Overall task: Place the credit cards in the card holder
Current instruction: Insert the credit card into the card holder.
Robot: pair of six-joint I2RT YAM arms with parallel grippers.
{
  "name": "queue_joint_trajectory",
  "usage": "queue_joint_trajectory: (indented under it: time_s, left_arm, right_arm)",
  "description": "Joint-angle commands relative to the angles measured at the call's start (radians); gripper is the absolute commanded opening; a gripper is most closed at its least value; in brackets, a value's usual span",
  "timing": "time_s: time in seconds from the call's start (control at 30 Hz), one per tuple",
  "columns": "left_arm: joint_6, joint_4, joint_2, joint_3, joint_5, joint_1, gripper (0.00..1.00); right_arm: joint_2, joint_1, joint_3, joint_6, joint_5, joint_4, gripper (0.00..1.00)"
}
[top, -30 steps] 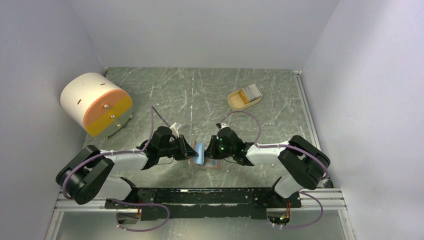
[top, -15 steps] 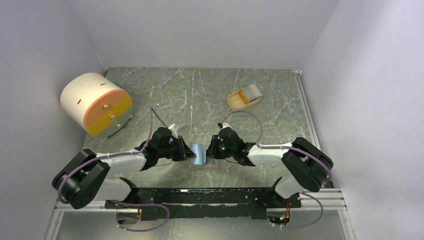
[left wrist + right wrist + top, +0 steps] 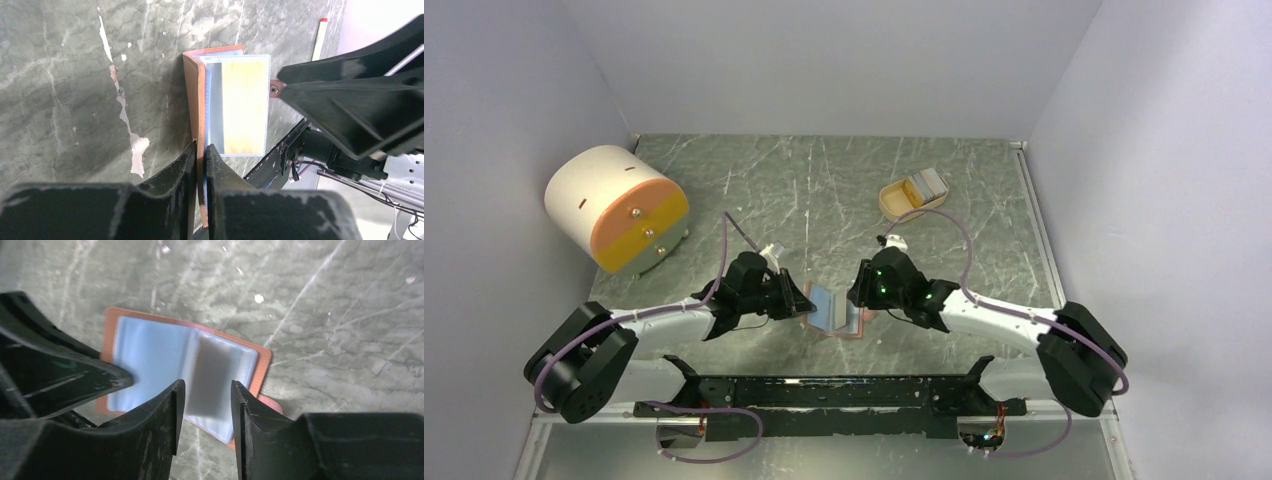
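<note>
- Left hand (image 3: pixel 200 150): closed tight on the thin salmon cover of the card holder (image 3: pixel 150 355), with one finger on each face of the cover's edge.
- Right hand (image 3: pixel 205 387): parted by a moderate gap and holding nothing. It is poised directly above the holder's inner pages, and a grey panel shows between its fingers (image 3: pixel 165 410).
- Card holder: lies open like a book between the two hands, near the front middle of the surface (image 3: pixel 824 190). The half held by the left hand is tilted up off the surface. The other half lies lower, toward the right hand.
- Card holder, interior: one side shows a light blue panel and the other a grey one. I cannot tell whether these are cards or clear sleeves. In the left wrist view a white-edged sleeve shows a pale yellow panel.
- Card holder, snap tab: juts from the outer edge of the right half, just beside the right hand.
- Credit cards (image 3: pixel 927 183): light blue and whitish pieces standing in a beige oval tray (image 3: pixel 894 205). The tray is well apart from the holder, toward the far right.
- Drum (image 3: pixel 604 190): white body with an orange drawer face, at the far left of the surface.
</note>
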Motion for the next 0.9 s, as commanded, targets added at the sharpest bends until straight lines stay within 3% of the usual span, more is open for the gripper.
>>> queue_joint_trajectory:
  time_s: [0.0,0.33,0.6,0.87]
  left_arm:
    - [0.017,-0.021,-0.021,0.028,-0.025,-0.009,0.13]
    - [-0.002,-0.029,0.001,0.018,-0.049,-0.013,0.09]
    - [-0.010,-0.006,-0.062,-0.019,-0.060,-0.012,0.23]
    - [0.009,-0.047,-0.061,-0.009,-0.062,-0.012,0.22]
  right_arm:
    - [-0.074,-0.005,0.058,-0.040,0.049,-0.083,0.43]
    - [0.063,-0.004,0.076,-0.059,-0.053,-0.005,0.41]
    - [0.189,-0.007,0.118,-0.096,-0.012,-0.044,0.40]
    - [0.149,-0.070,0.197,-0.200,0.024,-0.124,0.45]
